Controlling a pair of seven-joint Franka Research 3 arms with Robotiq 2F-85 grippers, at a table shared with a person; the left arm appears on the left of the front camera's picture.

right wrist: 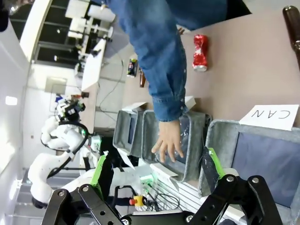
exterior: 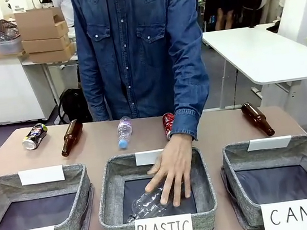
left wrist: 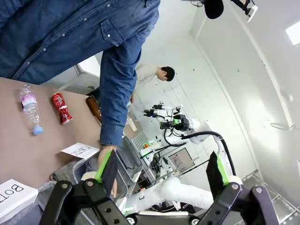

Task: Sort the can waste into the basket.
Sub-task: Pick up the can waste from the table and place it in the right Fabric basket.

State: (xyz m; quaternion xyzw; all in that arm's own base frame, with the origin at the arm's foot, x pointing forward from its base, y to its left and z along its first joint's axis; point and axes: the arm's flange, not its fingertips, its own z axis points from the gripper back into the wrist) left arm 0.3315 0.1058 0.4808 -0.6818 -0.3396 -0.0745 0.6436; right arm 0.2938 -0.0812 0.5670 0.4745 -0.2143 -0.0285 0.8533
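1. Surface (exterior: pixel 223 131): a brown top shared by robot and person; three grey fabric baskets stand in a row along its near edge and loose waste lies along the far edge, so each item can be brought forward to its signed container.
2. CAN basket (exterior: pixel 245 210): rightmost of the row, its white sign facing the robot; its dark bottom shows with neither can in it, so the sorting of cans is judged not yet begun.
3. Red can (exterior: pixel 167 123): dented, lying near the middle of the far edge, partly hidden behind the person's sleeve (exterior: pixel 189 88); well apart from its basket.
4. Dark can (exterior: pixel 35 136): lying at the far left, just beside a brown bottle (exterior: pixel 71 137); of the two cans, the one farther from the CAN basket.
5. Person's hand (exterior: pixel 171 171): reaching down into the PLASTIC basket (exterior: pixel 113 221), fingers spread on a crushed clear bottle (exterior: pixel 145 204), seemingly to set it there; the forearm crosses the middle of the surface, which probably explains why both arms hold off.
6. Left claw (left wrist: pixel 161 171): jaws wide apart, nothing between the green pads; hanging near the BOTTLE basket (exterior: pixel 73 171), aimed across the surface.
7. Right claw (right wrist: pixel 156 171): jaws likewise apart and empty; hanging at the near side of the CAN basket, the red can in view beyond.
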